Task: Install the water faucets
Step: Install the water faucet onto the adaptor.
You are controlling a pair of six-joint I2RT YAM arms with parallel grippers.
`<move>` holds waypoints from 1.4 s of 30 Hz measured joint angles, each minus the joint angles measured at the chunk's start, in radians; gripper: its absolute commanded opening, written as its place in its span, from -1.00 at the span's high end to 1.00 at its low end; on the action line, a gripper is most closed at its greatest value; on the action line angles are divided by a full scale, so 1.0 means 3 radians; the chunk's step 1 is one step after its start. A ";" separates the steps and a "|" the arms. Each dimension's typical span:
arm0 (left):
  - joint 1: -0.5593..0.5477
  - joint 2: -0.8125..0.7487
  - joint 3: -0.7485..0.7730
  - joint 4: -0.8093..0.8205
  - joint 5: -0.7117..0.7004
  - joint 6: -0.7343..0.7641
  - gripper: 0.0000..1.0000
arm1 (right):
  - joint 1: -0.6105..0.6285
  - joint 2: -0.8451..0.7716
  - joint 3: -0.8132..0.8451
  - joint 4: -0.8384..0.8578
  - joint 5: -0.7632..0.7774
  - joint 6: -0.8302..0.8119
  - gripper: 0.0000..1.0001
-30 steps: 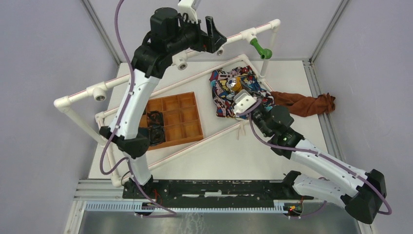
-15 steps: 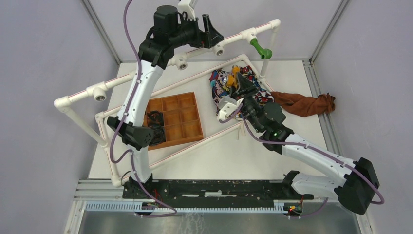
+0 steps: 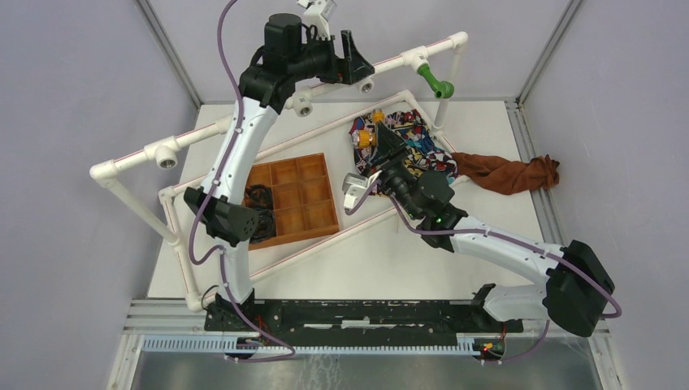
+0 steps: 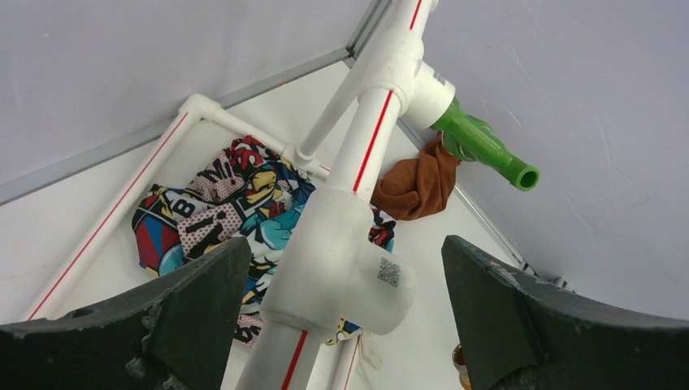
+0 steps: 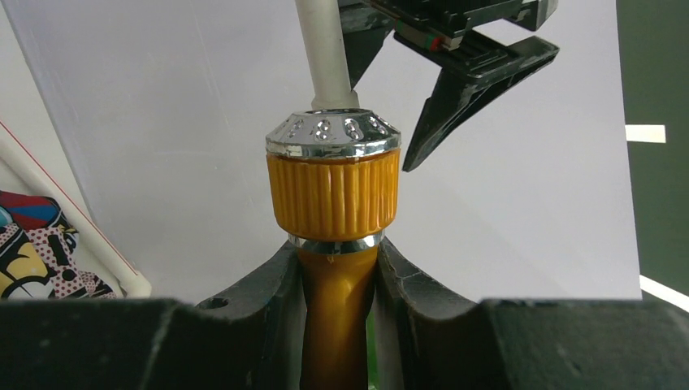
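The green faucet (image 3: 436, 84) sits screwed into the far right T-fitting of the white pipe frame; it also shows in the left wrist view (image 4: 483, 146). My right gripper (image 3: 382, 148) is shut on the orange-yellow faucet (image 3: 367, 136) and holds it above the patterned cloth. In the right wrist view the fingers (image 5: 406, 284) clamp the faucet's neck (image 5: 335, 195) under its ribbed knob. My left gripper (image 3: 357, 69) is open, its fingers (image 4: 203, 301) either side of a white T-fitting (image 4: 341, 260) on the raised pipe, not touching it.
A patterned cloth (image 3: 414, 142) and a brown cloth (image 3: 508, 172) lie at the back right. An orange divided tray (image 3: 292, 199) sits inside the pipe frame (image 3: 130, 158). More T-fittings (image 3: 303, 103) hang along the raised pipe.
My right gripper has carried the orange-yellow faucet left above the patterned cloth. My left arm has shifted slightly and stays at the raised pipe.
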 measured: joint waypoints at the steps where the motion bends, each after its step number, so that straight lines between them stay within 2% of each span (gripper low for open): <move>1: 0.0000 -0.0001 -0.0032 0.0008 0.0014 0.0000 -0.88 | 0.0001 0.0017 0.0004 0.0015 0.0000 -0.0033 1.00; 16: 0.0003 0.0000 -0.0158 0.0033 0.0272 -0.0003 -0.85 | -0.0025 0.0090 0.0251 0.0041 -0.0081 -0.0121 1.00; 28: 0.0032 -0.0008 -0.0278 0.0193 0.0497 -0.0047 -0.82 | -0.0173 0.0215 0.0454 -0.0201 -0.0317 0.0042 1.00; 42: 0.0045 -0.0013 -0.0332 0.0308 0.0530 -0.0189 -0.81 | -0.0374 0.0434 0.0613 -0.0399 -0.0547 0.0183 1.00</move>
